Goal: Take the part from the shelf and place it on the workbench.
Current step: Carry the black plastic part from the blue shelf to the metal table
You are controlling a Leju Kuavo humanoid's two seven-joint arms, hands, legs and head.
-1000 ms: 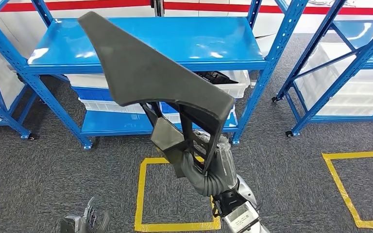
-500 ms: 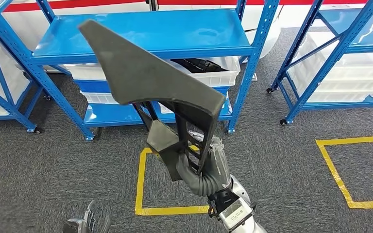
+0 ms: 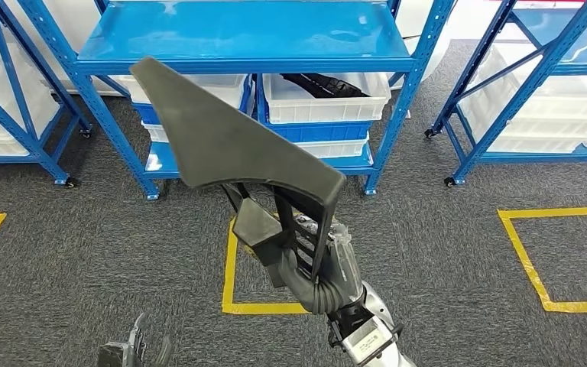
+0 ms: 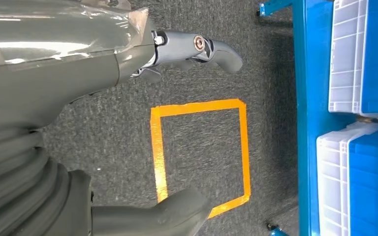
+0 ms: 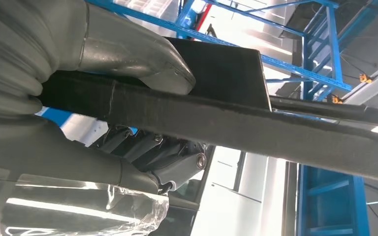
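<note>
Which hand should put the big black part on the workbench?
The right hand, most likely. It already grips the part near its lower end and holds it up in front of the shelf. The left hand hangs low and holds nothing.

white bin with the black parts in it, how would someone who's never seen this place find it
Start at the blue shelf rack straight ahead in the head view, beyond the dark part held up by the right hand. Under its top shelf, white bins sit side by side over blue ones. Take the right-hand white bin: it has black parts in it.
</note>
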